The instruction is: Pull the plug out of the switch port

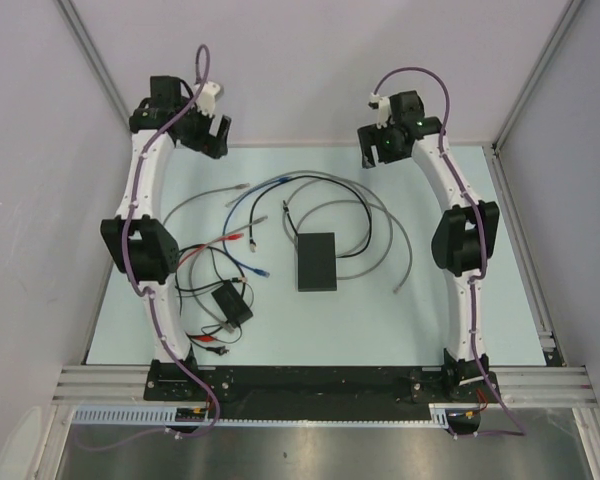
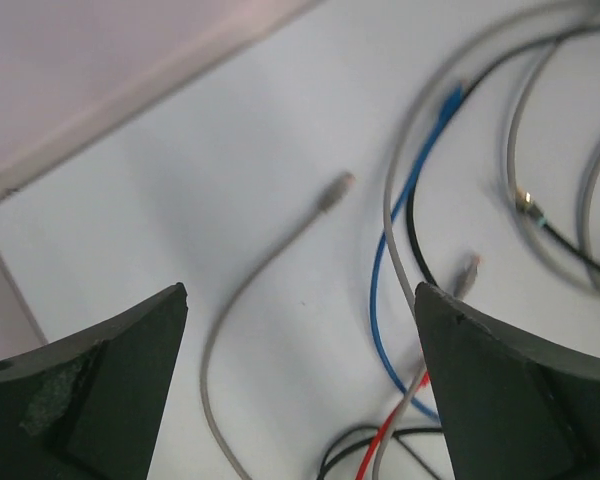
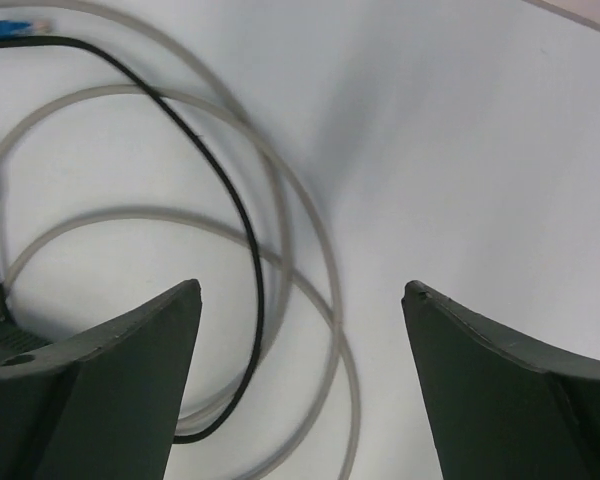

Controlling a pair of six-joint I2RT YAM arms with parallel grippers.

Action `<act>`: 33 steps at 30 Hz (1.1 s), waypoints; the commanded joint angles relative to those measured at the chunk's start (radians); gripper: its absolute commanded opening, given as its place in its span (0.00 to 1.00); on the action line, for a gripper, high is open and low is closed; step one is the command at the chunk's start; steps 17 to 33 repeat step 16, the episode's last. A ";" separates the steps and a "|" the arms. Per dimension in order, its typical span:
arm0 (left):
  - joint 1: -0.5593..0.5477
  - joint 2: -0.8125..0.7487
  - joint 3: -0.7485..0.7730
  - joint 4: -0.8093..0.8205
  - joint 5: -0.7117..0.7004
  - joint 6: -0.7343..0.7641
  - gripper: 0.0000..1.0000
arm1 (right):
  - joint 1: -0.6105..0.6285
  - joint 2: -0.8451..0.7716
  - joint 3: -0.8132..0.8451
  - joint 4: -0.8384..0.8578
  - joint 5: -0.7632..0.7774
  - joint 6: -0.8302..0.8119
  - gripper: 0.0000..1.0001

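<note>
Nearest the arm bases, on the table (image 1: 480,330), lies a small black box (image 1: 230,303) with thin wires. It is not the target. Just beyond it, mid-table, the flat dark grey switch box (image 1: 316,262) lies on its own, with no gripper near it. A black cable (image 1: 365,215) curves in to meet its right side. The switch port along its narrow edge is too small to make out, so I cannot tell whether the plug is seated or already out. Judging by the arms' distance, no pull is under way.

Farther back, loose cable ends are scattered across the table, and both arms hang high near the far edge, well apart from the box.

Only the top view shows the switch box and both arms. The wrist views add detail on the fingers. The left gripper (image 2: 300,390) stands wide and empty over a grey cable (image 2: 280,250) with a free end and a blue cable (image 2: 378,300). The right gripper (image 3: 300,385) is likewise wide and empty (grey loops and the black cable lie beneath it).
</note>
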 commanded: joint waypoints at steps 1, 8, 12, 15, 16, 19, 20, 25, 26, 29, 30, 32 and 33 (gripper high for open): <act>-0.007 0.002 0.117 0.136 -0.026 -0.205 1.00 | -0.062 -0.109 -0.040 0.023 0.130 0.056 0.88; -0.029 -0.053 0.088 0.213 -0.072 -0.236 1.00 | -0.174 -0.200 -0.049 0.068 0.250 0.056 1.00; -0.029 -0.081 0.062 0.210 -0.162 -0.287 0.99 | -0.205 -0.231 -0.078 0.088 0.288 0.047 1.00; -0.029 -0.120 -0.011 0.215 -0.198 -0.311 1.00 | -0.213 -0.243 -0.104 0.089 0.269 0.052 1.00; -0.029 -0.127 -0.016 0.216 -0.204 -0.322 1.00 | -0.213 -0.243 -0.106 0.088 0.259 0.062 1.00; -0.029 -0.127 -0.016 0.216 -0.204 -0.322 1.00 | -0.213 -0.243 -0.106 0.088 0.259 0.062 1.00; -0.029 -0.127 -0.016 0.216 -0.204 -0.322 1.00 | -0.213 -0.243 -0.106 0.088 0.259 0.062 1.00; -0.029 -0.127 -0.016 0.216 -0.204 -0.322 1.00 | -0.213 -0.243 -0.106 0.088 0.259 0.062 1.00; -0.029 -0.127 -0.016 0.216 -0.204 -0.322 1.00 | -0.213 -0.243 -0.106 0.088 0.259 0.062 1.00; -0.029 -0.127 -0.016 0.216 -0.204 -0.322 1.00 | -0.213 -0.243 -0.106 0.088 0.259 0.062 1.00; -0.029 -0.127 -0.016 0.216 -0.204 -0.322 1.00 | -0.213 -0.243 -0.106 0.088 0.259 0.062 1.00; -0.029 -0.127 -0.016 0.216 -0.204 -0.322 1.00 | -0.213 -0.243 -0.106 0.088 0.259 0.062 1.00; -0.029 -0.127 -0.016 0.216 -0.204 -0.322 1.00 | -0.213 -0.243 -0.106 0.088 0.259 0.062 1.00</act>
